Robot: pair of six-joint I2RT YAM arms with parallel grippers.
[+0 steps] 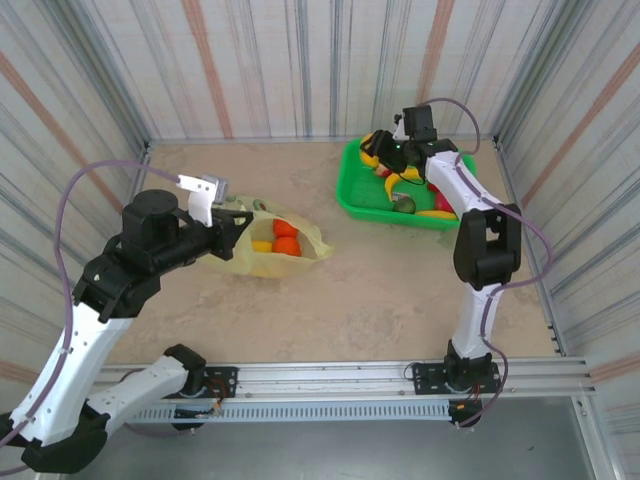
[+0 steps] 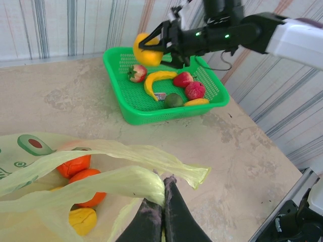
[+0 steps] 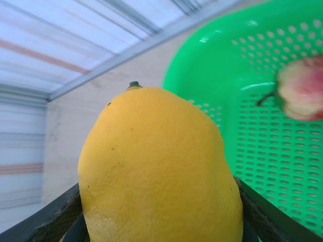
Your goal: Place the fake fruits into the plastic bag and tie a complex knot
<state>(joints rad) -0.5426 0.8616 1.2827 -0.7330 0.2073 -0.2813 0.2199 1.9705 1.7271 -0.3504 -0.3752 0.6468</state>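
while the right gripper (image 2: 150,49) pinches the yellow fruit (image 2: 145,54) above the basket (image 2: 126,108), upper centre, it could slip free mid-carry. left gripper (image 2: 163,194), jaws pressed together on the bag (image 2: 101,186) rim at lower left, holds a narrow mouth; the drop may miss.

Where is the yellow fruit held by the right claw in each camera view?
Top view: the yellow fruit is upper right of centre, over the far left corner of the green basket.
Left wrist view: the fruit is upper middle, over the basket's far edge.
Right wrist view: the fruit is large in the centre foreground, with the basket to its right.
Shared landmark: the green basket.
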